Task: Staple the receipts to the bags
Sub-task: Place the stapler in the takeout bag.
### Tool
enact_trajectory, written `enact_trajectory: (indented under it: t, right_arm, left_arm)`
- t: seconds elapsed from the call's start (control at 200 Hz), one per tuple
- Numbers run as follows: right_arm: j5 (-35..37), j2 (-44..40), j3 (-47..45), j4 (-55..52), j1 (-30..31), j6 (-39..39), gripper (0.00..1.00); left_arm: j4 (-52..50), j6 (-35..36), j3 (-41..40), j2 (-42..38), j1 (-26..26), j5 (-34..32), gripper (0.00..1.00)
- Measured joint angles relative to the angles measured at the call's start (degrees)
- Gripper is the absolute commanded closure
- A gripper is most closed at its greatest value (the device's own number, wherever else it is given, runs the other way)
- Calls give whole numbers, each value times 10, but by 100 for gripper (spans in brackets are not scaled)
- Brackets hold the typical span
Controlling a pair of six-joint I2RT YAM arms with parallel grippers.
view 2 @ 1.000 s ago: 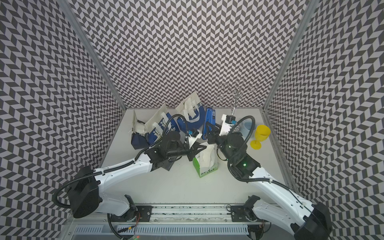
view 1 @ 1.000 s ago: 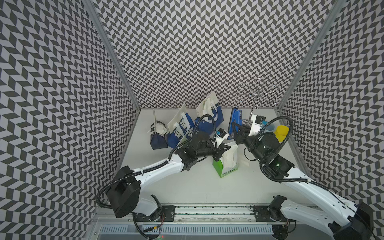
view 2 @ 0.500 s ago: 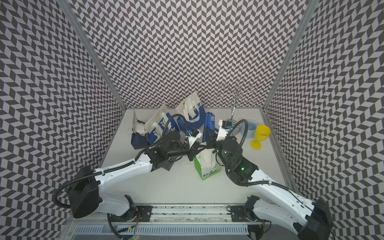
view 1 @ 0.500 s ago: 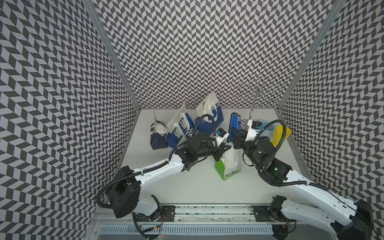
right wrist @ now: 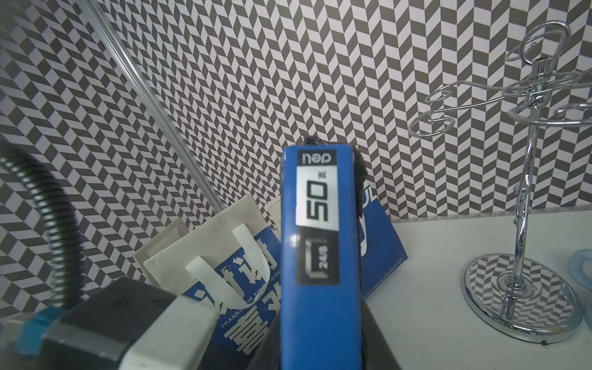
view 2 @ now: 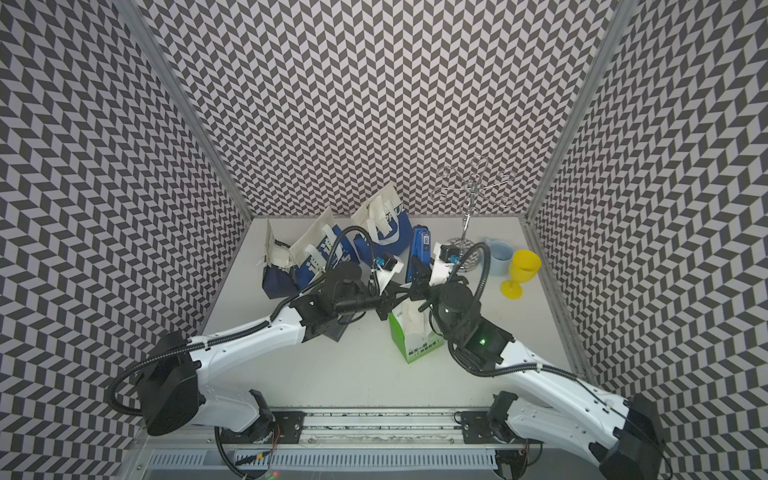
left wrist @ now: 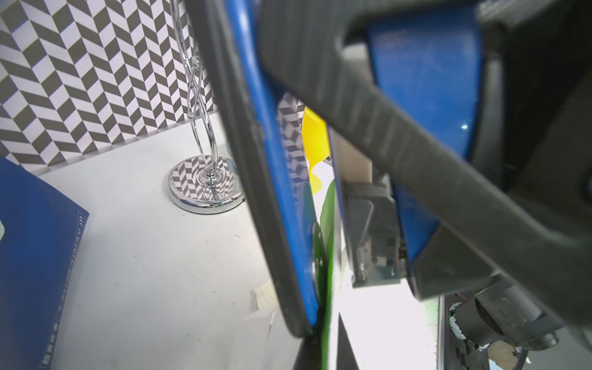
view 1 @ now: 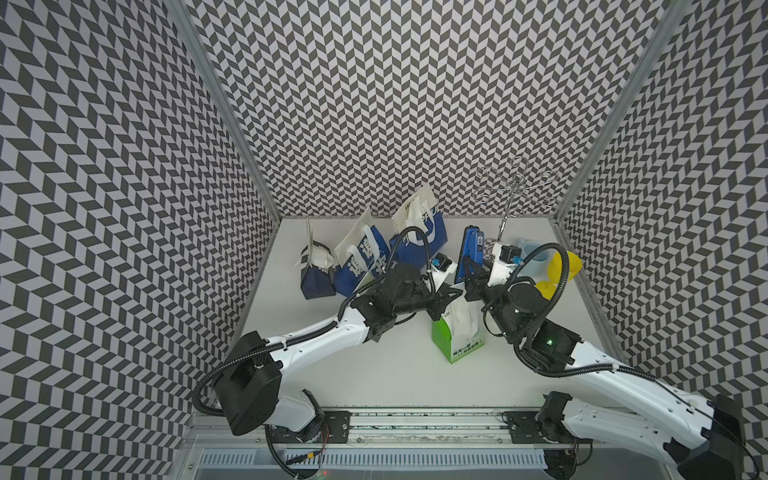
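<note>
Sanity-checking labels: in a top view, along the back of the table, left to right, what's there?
small navy bag → blue bag with white lettering → blue bag nearest the back wall → blue stapler → chrome stand → pale blue mug → yellow goblet

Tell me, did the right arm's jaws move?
Yes. In a top view the jaws, shut on the stapler, shifted away from the yellow cup, toward the green bag.
</note>
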Motion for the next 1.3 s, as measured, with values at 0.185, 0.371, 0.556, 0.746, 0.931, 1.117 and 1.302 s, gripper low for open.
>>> enact_trajectory:
  t: [0.185,0.371,0.556,0.746,0.931,1.117,1.302]
  right_arm:
    - [17,0,0,-10,17,-5,100]
    - [37,2,0,-15,25,-6,100]
    - [43,14,0,-29,27,-12,100]
    - [39,29,0,-49,31,-17,100]
    - [7,21,-2,-56,32,-35,100]
    - [-85,-22,-23,-65,31,-60,93]
    - [-158,-32,-26,-87,29,-69,78]
  left_arm:
    - [8,-25,0,0,19,-32,100]
    - [9,-35,-1,0,25,-44,100]
    - [31,-37,-2,-2,24,-41,100]
    - [71,-30,-37,-26,25,-30,100]
    - [133,-22,-91,-55,31,-25,100]
    - [254,-24,-164,-63,49,4,100]
    - [349,-34,-200,-57,54,50,100]
